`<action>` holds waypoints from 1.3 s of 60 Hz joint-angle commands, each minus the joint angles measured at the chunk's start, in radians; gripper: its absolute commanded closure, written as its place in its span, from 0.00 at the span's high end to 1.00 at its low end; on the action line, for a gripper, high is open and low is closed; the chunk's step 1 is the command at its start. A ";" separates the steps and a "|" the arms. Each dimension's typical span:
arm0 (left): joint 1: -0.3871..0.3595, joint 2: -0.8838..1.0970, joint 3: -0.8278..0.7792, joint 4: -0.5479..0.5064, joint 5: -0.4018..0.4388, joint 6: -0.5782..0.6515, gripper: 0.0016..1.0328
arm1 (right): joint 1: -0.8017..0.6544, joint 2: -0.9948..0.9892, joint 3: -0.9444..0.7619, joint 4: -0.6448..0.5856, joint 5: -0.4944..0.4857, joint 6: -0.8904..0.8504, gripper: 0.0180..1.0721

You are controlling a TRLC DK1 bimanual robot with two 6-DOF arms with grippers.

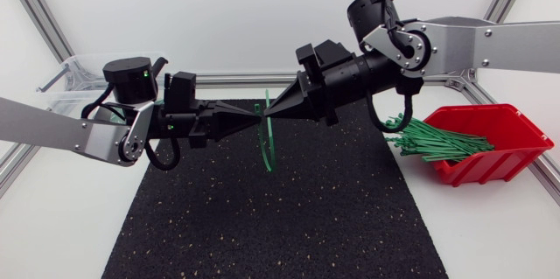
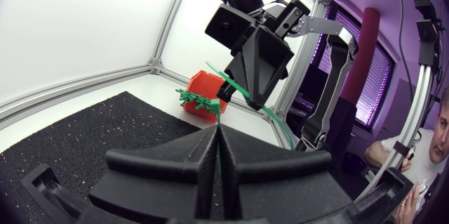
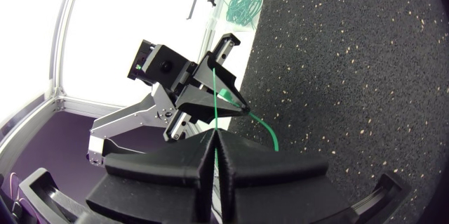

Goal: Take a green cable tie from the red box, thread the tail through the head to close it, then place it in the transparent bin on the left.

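1. Two arms meet over the middle of the frame, tip to tip, one entering from each side edge.
2. The left gripper [image 1: 252, 115] has its two fingers pressed together. In its wrist view a thin green strip runs up the seam between them.
3. The right gripper [image 1: 271, 111] is likewise closed tight, and its wrist view shows the same green line pinched between its fingers.
4. One green cable tie [image 1: 262, 149] is held in the air by both grippers. It bows downward in a curve above the mat, at the centre of the frame.
5. One red plastic box [image 1: 490, 167] sits at the right of the frame, tilted open toward the centre.
6. A heap of green cable ties [image 1: 437, 142], too many to count, spills over the box's open lip.
7. One transparent plastic bin [image 1: 61, 82] stands at the upper left, behind the left arm. The right wrist view shows a tangle of green ties [image 3: 245, 5] inside it.
8. One black speckled rubber mat [image 1: 262, 218] covers the lower middle of the frame.
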 commanded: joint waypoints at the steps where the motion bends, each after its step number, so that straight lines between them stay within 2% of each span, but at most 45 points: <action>1: 0.010 -0.024 -0.029 0.024 0.003 -0.027 0.03 | -0.001 -0.049 -0.042 0.007 -0.035 0.072 0.06; 10: 0.019 -0.011 -0.037 0.027 0.004 -0.027 0.03 | 0.015 -0.097 -0.065 0.010 -0.085 0.163 0.06; 14: 0.023 -0.007 -0.039 0.028 0.004 -0.029 0.03 | 0.022 -0.090 -0.081 0.043 -0.096 0.173 0.06; 16: 0.028 -0.007 -0.045 0.038 0.004 -0.027 0.03 | 0.028 -0.093 -0.101 0.096 -0.088 0.175 0.05; 23: 0.042 -0.024 -0.060 0.047 0.004 -0.027 0.03 | 0.061 -0.103 -0.177 0.294 0.036 0.175 0.05; 25: 0.042 -0.025 -0.062 0.048 0.004 -0.027 0.03 | 0.063 -0.098 -0.180 0.299 0.044 0.157 0.05; 30: 0.043 -0.033 -0.065 0.053 0.004 -0.027 0.03 | 0.092 -0.098 -0.199 0.306 0.155 0.035 0.06; 38: 0.042 -0.034 -0.065 0.053 0.004 -0.027 0.03 | 0.069 -0.115 -0.242 0.394 0.171 0.019 0.05; 45: 0.031 -0.034 -0.062 0.053 0.004 -0.027 0.03 | 0.017 -0.098 -0.243 0.400 0.013 0.170 0.05; 51: 0.028 -0.030 -0.057 0.053 0.003 -0.030 0.03 | 0.015 -0.115 -0.242 0.371 -0.052 0.239 0.05; 58: 0.029 -0.027 -0.059 0.053 0.004 -0.030 0.03 | 0.023 -0.143 -0.216 0.268 -0.127 0.305 0.05; 62: 0.029 -0.024 -0.059 0.053 0.004 -0.030 0.03 | 0.034 -0.143 -0.203 0.228 -0.144 0.316 0.05; 78: 0.016 -0.025 -0.060 0.056 0.004 -0.033 0.03 | 0.097 -0.097 -0.180 0.205 -0.173 0.358 0.05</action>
